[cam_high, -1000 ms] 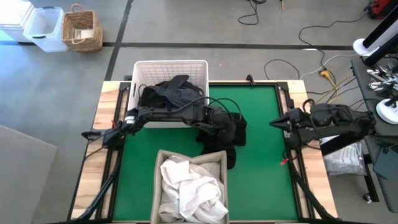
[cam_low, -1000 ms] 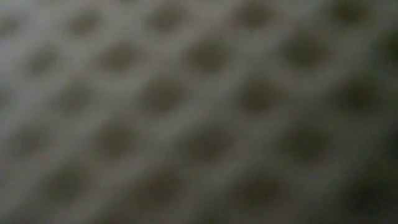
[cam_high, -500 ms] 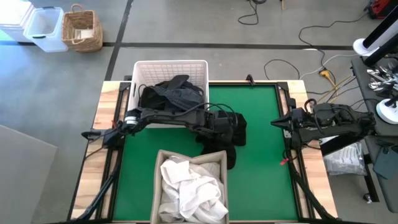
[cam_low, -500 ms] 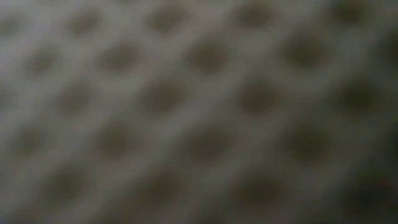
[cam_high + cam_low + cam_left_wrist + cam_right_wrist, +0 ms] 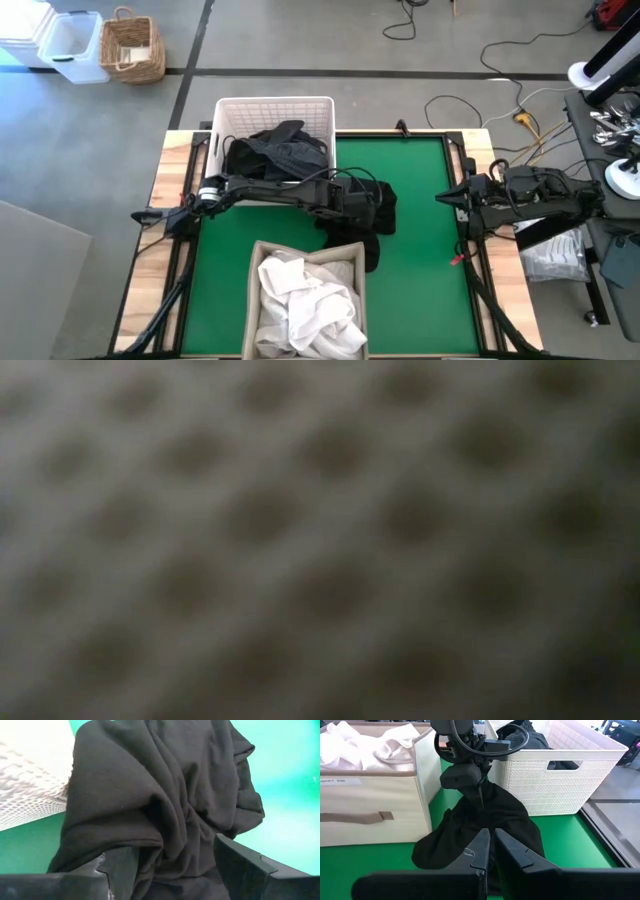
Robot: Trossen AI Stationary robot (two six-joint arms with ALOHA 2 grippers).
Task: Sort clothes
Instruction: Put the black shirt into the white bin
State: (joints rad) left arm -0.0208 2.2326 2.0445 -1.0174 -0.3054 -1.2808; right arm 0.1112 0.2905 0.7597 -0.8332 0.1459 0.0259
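One black garment (image 5: 362,215) at counter centre, half hidden beneath the left gripper (image 5: 372,203), jaws parted astride it; right gripper (image 5: 442,198), three o'clock, clenched; low view unreadable.

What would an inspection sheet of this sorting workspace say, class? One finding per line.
Surface: green table mat on a wooden table.
Job's things: black garment on the mat; dark clothes in the white plastic basket; white clothes in the beige fabric bin.
Clutter: nothing seen.
Grippers: left gripper open over the black garment; right gripper shut, parked at the mat's right edge.
Cables: loose cables on the floor.
Surroundings: wicker basket and clear plastic tub on the floor.
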